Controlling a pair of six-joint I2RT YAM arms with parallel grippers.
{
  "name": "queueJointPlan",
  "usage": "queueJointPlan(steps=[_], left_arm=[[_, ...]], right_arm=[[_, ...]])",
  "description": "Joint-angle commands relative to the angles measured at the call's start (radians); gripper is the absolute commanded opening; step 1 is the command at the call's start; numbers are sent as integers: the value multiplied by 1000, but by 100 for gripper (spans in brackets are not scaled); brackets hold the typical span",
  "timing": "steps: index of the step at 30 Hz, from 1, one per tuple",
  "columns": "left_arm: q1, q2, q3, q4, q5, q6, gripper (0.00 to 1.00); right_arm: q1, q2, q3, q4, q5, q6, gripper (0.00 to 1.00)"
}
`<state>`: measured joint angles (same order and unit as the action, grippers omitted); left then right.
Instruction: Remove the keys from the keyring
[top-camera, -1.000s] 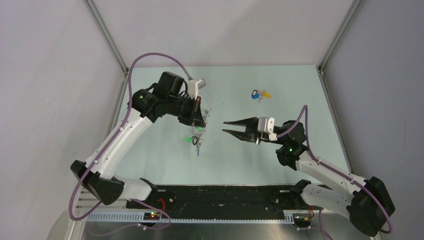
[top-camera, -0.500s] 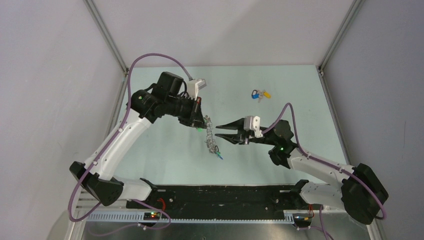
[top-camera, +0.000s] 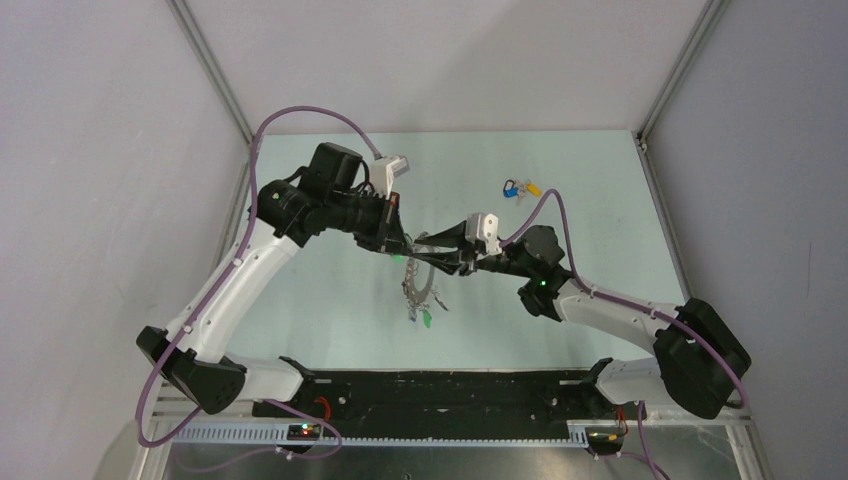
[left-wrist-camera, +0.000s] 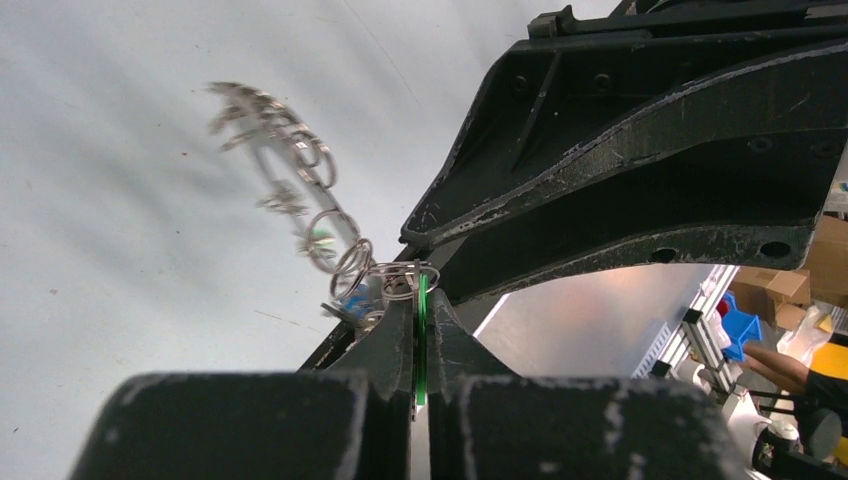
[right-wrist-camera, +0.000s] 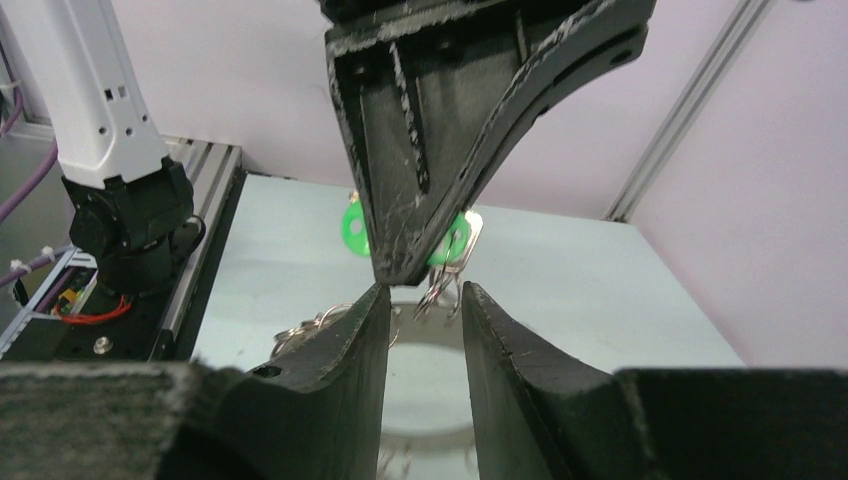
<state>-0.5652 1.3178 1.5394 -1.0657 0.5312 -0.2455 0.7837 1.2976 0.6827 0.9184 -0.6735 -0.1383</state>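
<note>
Keys (top-camera: 424, 318) and keyring (left-wrist-camera: 268, 140) hung from your left end effector (left-wrist-camera: 420, 305), which pinched a green key (left-wrist-camera: 421, 335); your right end effector (right-wrist-camera: 425, 292) stood slightly open nearby.

green-headed keys (right-wrist-camera: 352, 229), silvery grey keyring (left-wrist-camera: 262, 125), pale mint table (top-camera: 580, 170), purple cables (top-camera: 300, 112).
</note>
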Motion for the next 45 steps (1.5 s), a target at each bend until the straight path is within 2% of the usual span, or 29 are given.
queueJointPlan(steps=[1,9,14,27,32,34,37,42,45], left_arm=[[1,-25,51,36,72,-16,0],[1,-28,68,34,108,-16,0],[2,-27,60,34,118,-15,0],[2,-10,78,33,118,-49,0],[6,-8,94,33,103,-57,0],[5,-6,97,34,126,-60,0],[5,-8,90,33,140,-57,0],[6,-22,78,34,125,-56,0],[9,-26,75,33,118,-58,0]], right_arm=[[7,30,61,46,28,11,31],[6,39,66,25,51,-7,22],[5,55,89,-7,49,-29,31],[27,72,90,-16,35,-68,39],[46,61,90,-79,29,-120,46],[51,63,90,-88,51,-132,41],[52,69,90,-56,79,-125,21],[50,69,90,-6,99,-105,19],[50,58,87,-12,113,-106,10]])
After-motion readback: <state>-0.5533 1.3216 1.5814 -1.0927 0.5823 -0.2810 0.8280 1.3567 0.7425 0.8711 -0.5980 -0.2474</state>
